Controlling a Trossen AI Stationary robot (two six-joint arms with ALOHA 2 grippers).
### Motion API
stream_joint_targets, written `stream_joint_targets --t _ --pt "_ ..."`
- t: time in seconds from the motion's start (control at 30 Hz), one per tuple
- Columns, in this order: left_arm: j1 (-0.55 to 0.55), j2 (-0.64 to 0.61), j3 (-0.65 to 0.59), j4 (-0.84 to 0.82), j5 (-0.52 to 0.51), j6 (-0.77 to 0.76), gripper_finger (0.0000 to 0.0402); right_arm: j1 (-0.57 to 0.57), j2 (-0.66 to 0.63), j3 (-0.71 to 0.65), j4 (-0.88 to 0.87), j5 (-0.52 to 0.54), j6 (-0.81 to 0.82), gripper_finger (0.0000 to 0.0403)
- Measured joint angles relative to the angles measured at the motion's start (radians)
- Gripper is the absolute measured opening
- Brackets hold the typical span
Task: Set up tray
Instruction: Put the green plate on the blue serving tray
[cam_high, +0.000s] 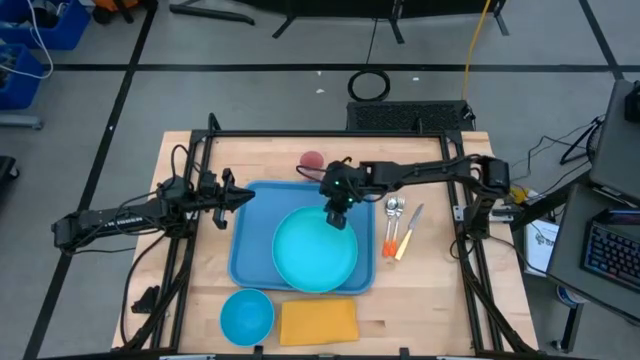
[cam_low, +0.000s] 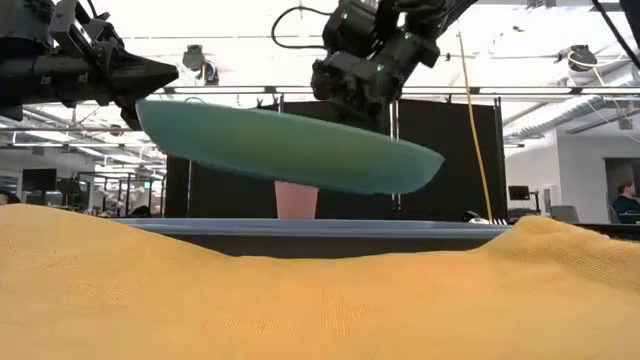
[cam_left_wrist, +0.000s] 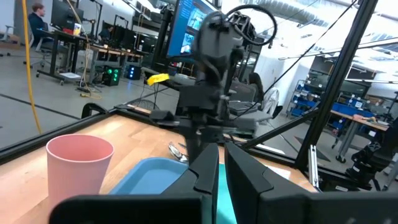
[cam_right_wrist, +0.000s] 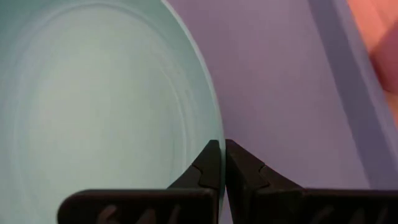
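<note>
The light-blue tray (cam_high: 250, 255) lies in the middle of the table. Above it hangs a round teal plate (cam_high: 315, 252), with my right gripper (cam_high: 338, 218) shut on it. In the low view the plate (cam_low: 290, 150) is in the air over the tray's rim (cam_low: 300, 227). My left gripper (cam_high: 245, 197) is shut and empty. It hovers over the tray's left rim and points toward the right arm. My right gripper pinches the plate's rim (cam_right_wrist: 208, 134) at its far edge between the two fingers. The fingers slant down from the table's far side. The plate is lifted clear of the tray and tilted, with one side lower than the other (cam_low: 420, 165).
A pink cup (cam_high: 312, 159) stands beyond the tray's far edge. Cutlery (cam_high: 398, 225) lies to the tray's right. A blue bowl (cam_high: 247, 315) and an orange napkin (cam_high: 318, 322) lie near the front edge. The napkin fills the foreground of the low view.
</note>
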Motion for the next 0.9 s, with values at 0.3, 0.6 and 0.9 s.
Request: stream_joint_targets --t 0.3,0.6,0.9 --pt "0.0 0.0 0.0 0.0 0.0 0.001 0.0031 -0.057 0.026 0.002 0.03 0.028 0.03 0.0" --pt "0.0 0.0 0.0 0.004 -0.001 0.001 0.0031 -0.083 0.026 0.001 0.025 0.087 0.13 0.0" --pt "0.0 0.0 0.0 0.004 -0.001 0.001 0.0031 -0.085 0.041 -0.002 0.03 0.108 0.147 0.0"
